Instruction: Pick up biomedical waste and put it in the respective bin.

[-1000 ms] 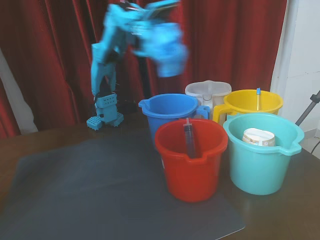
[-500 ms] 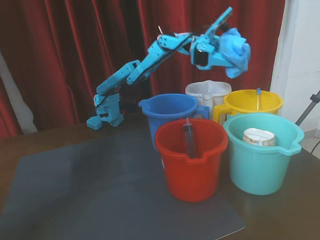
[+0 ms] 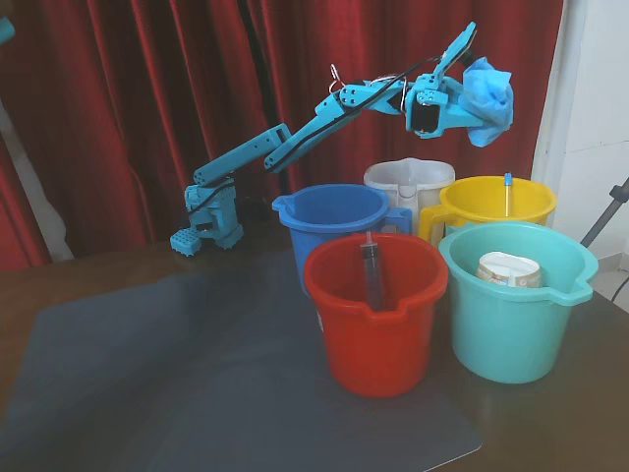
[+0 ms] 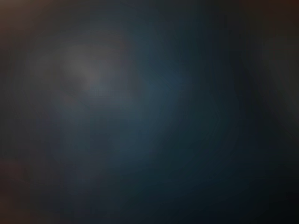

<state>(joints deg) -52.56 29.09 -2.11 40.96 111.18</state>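
In the fixed view the blue arm stretches high to the right, and my gripper (image 3: 470,110) is shut on the biomedical waste (image 3: 489,98), a wrinkled blue glove wad. The wad hangs in the air above the yellow bin (image 3: 496,203), which stands at the back right with a thin blue-tipped stick inside it. The wrist view is dark and blurred, showing only a bluish mass close to the lens.
A red bucket (image 3: 376,324) with a dark-barrelled syringe (image 3: 371,272) stands in front. A teal bucket (image 3: 511,315) holds a white round tub (image 3: 508,268). A blue bucket (image 3: 334,221) and a white jug (image 3: 408,180) sit behind. A grey mat (image 3: 177,374) covers the table.
The arm has swung from upper left to the right and extended, carrying the glove wad from above the blue bucket to above the yellow bin.
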